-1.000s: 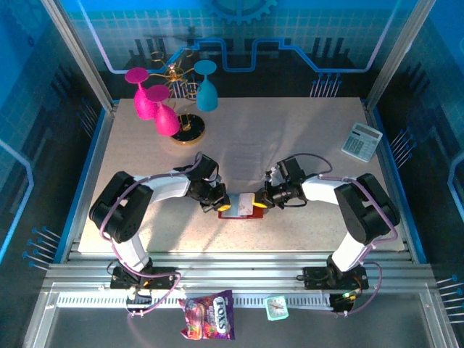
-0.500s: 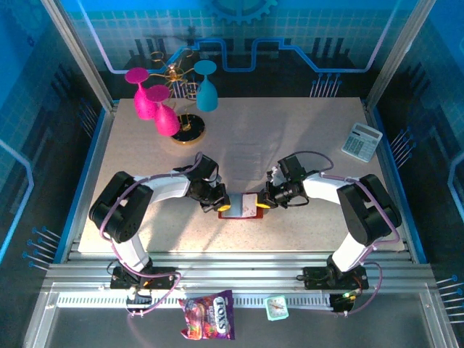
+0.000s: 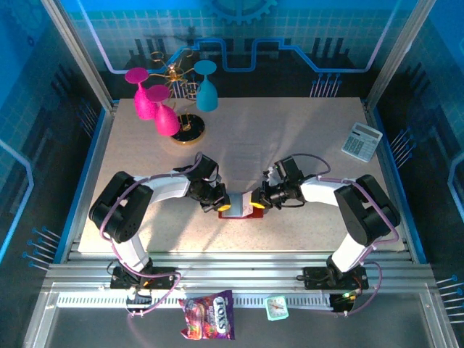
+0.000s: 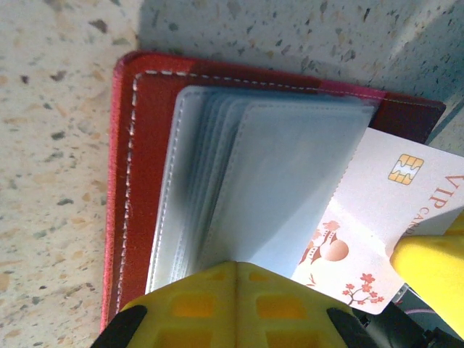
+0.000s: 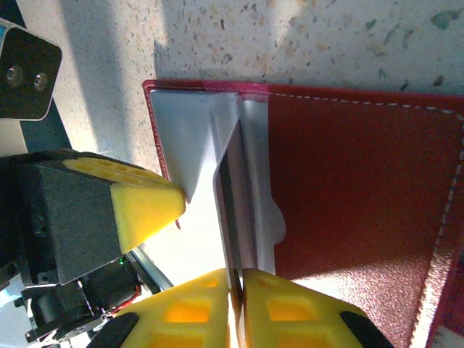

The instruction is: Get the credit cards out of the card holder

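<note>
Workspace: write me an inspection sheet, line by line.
Surface: speckled table, no spills seen.
Job's things: red card holder lies open; white chip card sticks partly out.
Clutter: calculator at the right edge; goblet rack far left; candy bag before the bases.
Tools: left tool shut on the holder's clear sleeves; right tool opening at that card.
Cables: purple cables along both arms, no snag seen.
Surroundings: blue enclosure panels.
</note>
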